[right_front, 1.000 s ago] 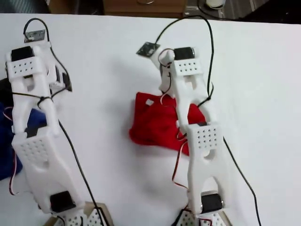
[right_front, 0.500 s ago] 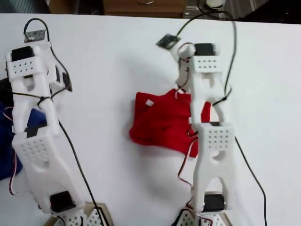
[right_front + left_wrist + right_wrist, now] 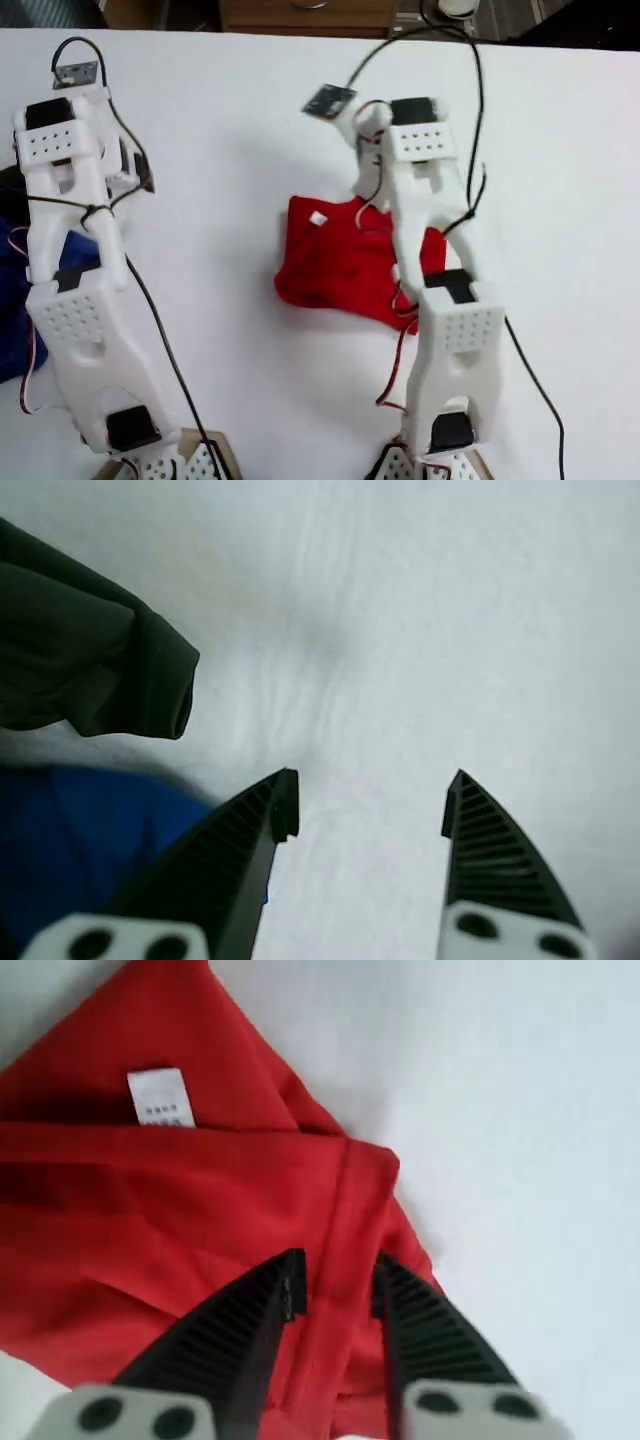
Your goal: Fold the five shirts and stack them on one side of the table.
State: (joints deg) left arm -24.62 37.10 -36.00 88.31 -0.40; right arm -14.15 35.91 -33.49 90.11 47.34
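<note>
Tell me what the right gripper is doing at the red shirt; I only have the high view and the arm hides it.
Observer: The right gripper hangs over the red shirt with its jaws a narrow gap apart. A fold line of the cloth runs below the gap.
Operator: Check the left one too.
Observer: The left gripper is wide open over bare table and holds nothing.
Operator: Report what lies beside it.
Observer: The open sleeve end of a black garment lies on the table, just beyond the blue shirt.
</note>
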